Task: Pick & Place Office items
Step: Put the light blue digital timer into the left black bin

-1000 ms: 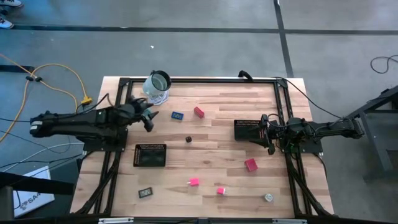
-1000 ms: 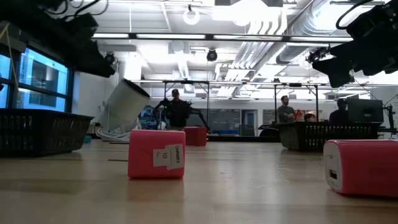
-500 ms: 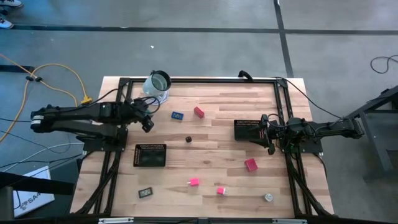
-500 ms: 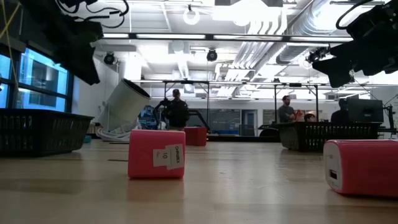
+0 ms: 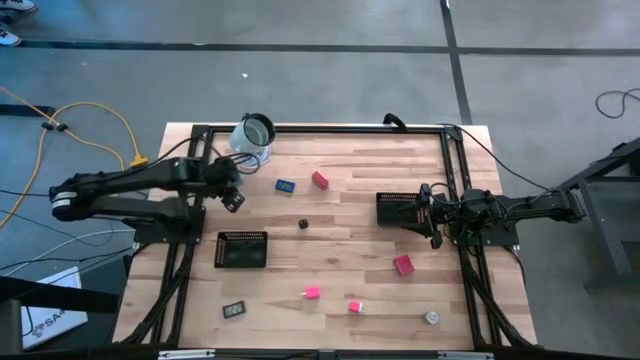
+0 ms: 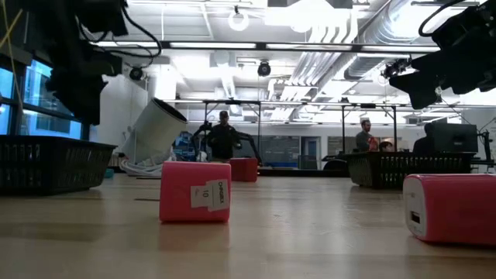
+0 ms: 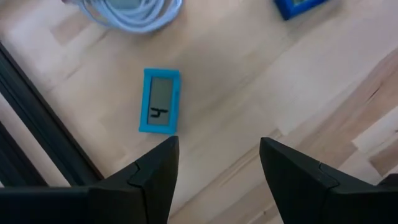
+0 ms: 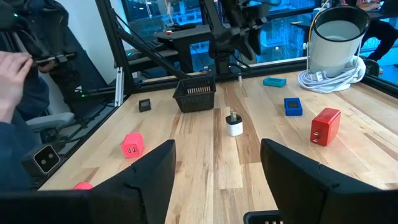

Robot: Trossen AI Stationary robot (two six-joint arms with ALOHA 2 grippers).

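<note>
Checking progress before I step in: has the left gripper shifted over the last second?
Yes. In the high view the left gripper, fingers open, has drawn back toward the table's left edge, away from the blue block, which has stayed put.

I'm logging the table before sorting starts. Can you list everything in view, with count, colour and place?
pink blocks: three, pink, between the trays and the table's front edge
red block: one, red, mid-table
blue block: one, dark blue, beside the red block
display unit: one, light blue, under the left tool
dark cube: one, dark, table centre
black-framed rectangle: one, front left
whitish round piece: one, front right
mesh trays: two, black, one on each side
jar: one, pale, tilted, far-left corner
cable: one, white, coiled at the jar
person's hand: one, beside the table
left tool: open, near the jar
right tool: open, at the right tray
</note>
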